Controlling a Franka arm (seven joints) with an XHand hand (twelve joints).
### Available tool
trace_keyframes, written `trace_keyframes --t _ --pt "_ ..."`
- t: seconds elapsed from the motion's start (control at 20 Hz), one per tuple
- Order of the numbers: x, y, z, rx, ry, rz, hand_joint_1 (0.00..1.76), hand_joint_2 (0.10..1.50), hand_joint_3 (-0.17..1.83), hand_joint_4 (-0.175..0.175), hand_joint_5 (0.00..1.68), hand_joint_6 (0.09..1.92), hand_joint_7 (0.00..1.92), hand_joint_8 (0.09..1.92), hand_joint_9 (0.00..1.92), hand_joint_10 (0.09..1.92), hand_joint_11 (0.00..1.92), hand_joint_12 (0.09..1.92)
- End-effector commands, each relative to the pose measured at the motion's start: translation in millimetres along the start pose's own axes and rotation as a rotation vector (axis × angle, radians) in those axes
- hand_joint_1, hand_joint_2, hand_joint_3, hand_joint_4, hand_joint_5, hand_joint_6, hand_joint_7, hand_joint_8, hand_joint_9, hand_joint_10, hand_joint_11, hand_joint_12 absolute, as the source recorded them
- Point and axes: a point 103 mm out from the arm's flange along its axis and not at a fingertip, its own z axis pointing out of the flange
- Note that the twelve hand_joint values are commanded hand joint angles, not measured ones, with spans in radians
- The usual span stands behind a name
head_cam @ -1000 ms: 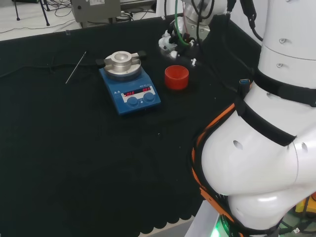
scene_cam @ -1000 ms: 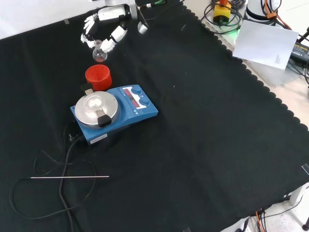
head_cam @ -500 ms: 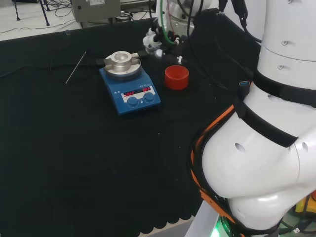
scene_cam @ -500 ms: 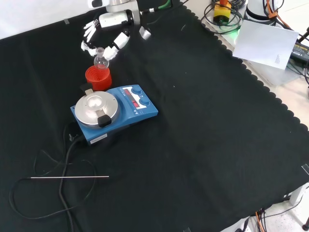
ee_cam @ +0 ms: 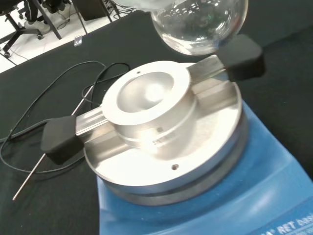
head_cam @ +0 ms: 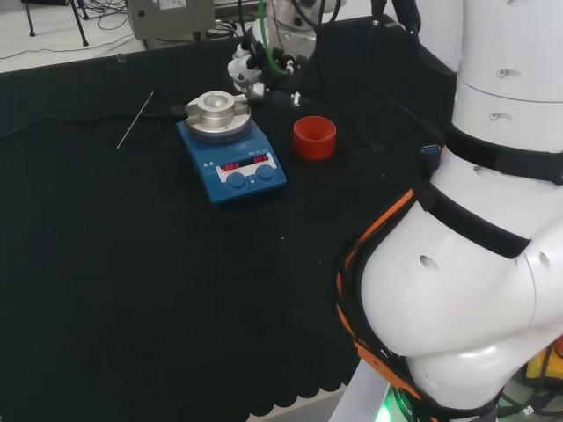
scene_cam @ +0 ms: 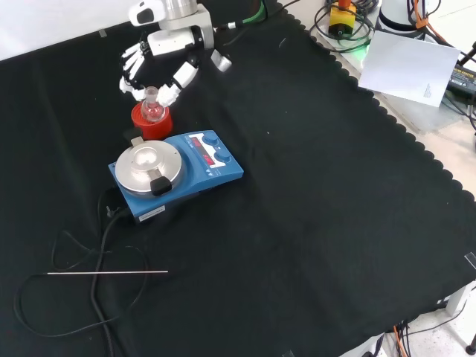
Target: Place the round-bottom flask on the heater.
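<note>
The round-bottom flask point(scene_cam: 152, 108) is up in the air, pinched at its neck by the hand point(scene_cam: 160, 63), hanging just over the red stand point(scene_cam: 151, 123) in the front view. Heater point(scene_cam: 175, 172) sits right beside it on the surface point(scene_cam: 312, 223), silver bowl point(ee_cam: 146, 95) empty.

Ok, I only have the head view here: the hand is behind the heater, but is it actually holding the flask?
Observer: Yes. In the front view the hand has its fingers curled round the neck of the round-bottom flask.
Operator: Is the flask over the heater yet?
Observer: Not quite. The wrist view shows its bulb hanging off past the rim of the heater, not above the steel cup.
Operator: Anything in the cup?
Observer: No, the wrist view shows it bare.
</note>
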Motion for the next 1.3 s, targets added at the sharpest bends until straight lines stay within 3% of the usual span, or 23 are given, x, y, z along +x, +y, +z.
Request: trace_keyframes --t 0.05,0.7,1.3 --pt "20 15 18 0.033 -0.019 -0.021 1.07 1.15 -0.17 0.127 1.08 0.9 0.51 0.58 0.63 0.56 0.25 1.29" --pt "41 29 37 0.068 -0.034 -0.047 1.07 1.15 -0.17 0.131 1.08 0.9 0.51 0.57 0.63 0.55 0.25 1.29" --pt "35 33 52 0.084 -0.054 -0.039 1.07 1.15 -0.17 0.135 1.08 0.9 0.51 0.57 0.63 0.55 0.25 1.29"
